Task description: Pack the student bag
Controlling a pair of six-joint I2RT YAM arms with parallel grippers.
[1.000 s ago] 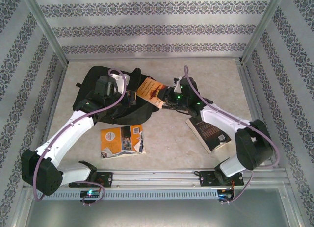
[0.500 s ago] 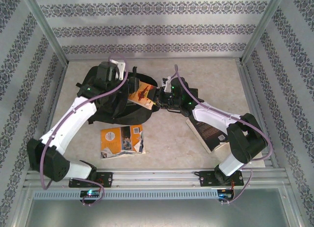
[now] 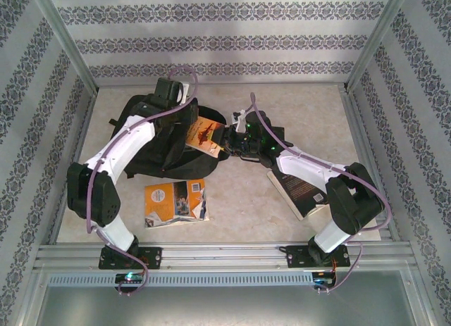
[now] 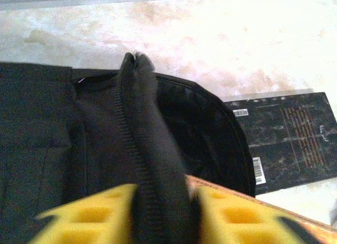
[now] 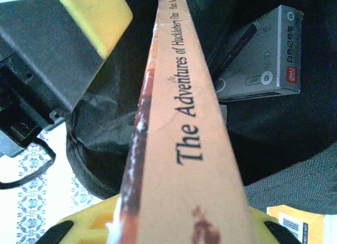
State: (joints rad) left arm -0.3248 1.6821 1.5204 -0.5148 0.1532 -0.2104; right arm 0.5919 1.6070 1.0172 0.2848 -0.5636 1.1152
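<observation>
Black zip-edge fabric of the student bag, slumped on the table, is pinched up by the left gripper while the right gripper clamps an orange Huckleberry Finn paperback at the bag's mouth, mid-insertion, probably needing an inward push next.

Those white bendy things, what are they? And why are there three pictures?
They are two robot arms bolted to a table, each ending in a two-finger gripper. The wide picture looks down from above. The other two come from small cameras on the wrists, so you see the yellow fingers up close. The left gripper pinches the zip edge of the black backpack. The right gripper clamps an orange book, The Adventures of Huckleberry Finn, pointed at the bag's opening. A grey box seems to lie inside. On the table lie a black book and an orange-and-white booklet.
</observation>
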